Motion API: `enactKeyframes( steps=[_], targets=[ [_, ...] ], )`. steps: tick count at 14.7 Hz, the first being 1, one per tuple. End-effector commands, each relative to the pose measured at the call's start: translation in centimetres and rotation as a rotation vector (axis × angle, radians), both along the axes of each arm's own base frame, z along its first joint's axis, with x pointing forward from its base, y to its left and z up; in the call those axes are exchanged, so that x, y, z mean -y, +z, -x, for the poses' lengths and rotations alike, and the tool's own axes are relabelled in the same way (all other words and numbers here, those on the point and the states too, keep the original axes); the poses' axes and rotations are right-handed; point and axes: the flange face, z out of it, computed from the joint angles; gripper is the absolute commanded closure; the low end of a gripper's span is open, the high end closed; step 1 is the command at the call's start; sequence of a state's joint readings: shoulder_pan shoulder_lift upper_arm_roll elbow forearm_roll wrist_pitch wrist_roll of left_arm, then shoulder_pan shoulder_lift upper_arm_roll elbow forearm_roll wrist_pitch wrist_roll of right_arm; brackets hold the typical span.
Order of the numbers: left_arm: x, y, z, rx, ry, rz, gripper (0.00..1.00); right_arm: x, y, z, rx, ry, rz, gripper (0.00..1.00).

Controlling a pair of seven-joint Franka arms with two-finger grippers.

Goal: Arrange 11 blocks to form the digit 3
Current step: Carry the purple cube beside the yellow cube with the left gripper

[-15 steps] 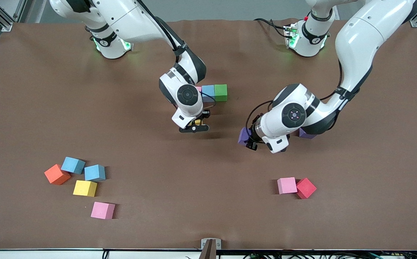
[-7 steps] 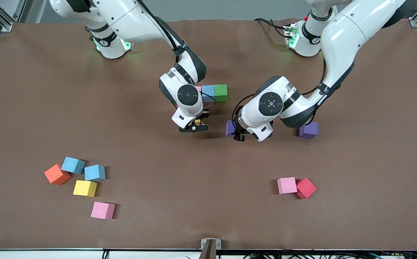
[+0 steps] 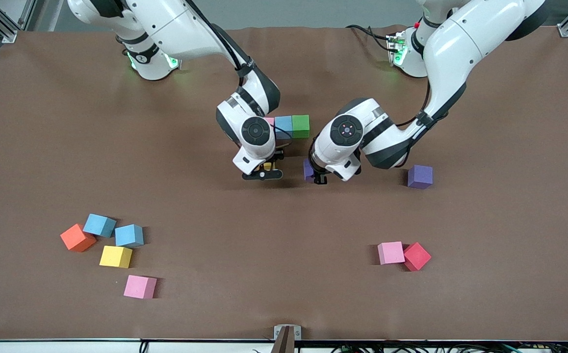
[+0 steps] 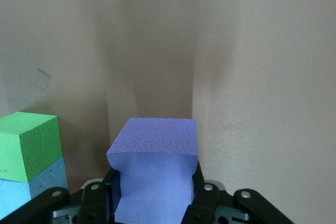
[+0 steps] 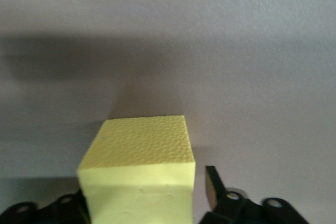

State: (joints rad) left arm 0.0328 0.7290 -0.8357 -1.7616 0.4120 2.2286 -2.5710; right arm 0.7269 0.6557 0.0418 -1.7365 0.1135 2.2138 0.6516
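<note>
a purple cube [image 4: 155, 169] is clamped in the left gripper [image 3: 317, 177] over the surface [image 3: 284, 294], just beside the green cube [image 3: 300, 125] of the started row, apparently for joining. a yellow cube [image 5: 139, 174] sits between the right gripper's [image 3: 263, 174] parted fingers, seemingly released.

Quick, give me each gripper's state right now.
Left gripper: shut on the purple block, beside the green block.
Right gripper: open, one finger apart from the yellow block between the jaws.

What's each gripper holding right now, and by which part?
Left gripper clamps a purple cube by two opposite side faces. Right gripper has opened off the yellow cube; it holds nothing.
</note>
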Motion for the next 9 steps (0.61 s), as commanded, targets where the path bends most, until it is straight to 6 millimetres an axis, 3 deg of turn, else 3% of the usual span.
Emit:
enactKeyframes(
  steps=[1,2,9],
  targets=[
    [1.0,-0.1,0.8,0.021,-0.005,-0.004,0.85,0.2,0.3,0.5,-0.005,-0.043,0.006,0.0],
    [1.4,-0.3,1.1,0.021,-0.013,0.001,0.85,0.2,0.6,0.4,-0.005,-0.044,0.006,0.0],
    [3.2,-1.9,2.8,0.017,-0.041,-0.013,0.85,-0.7,7.0,-0.9,0.007,-0.088,-0.001,0.0]
  ],
)
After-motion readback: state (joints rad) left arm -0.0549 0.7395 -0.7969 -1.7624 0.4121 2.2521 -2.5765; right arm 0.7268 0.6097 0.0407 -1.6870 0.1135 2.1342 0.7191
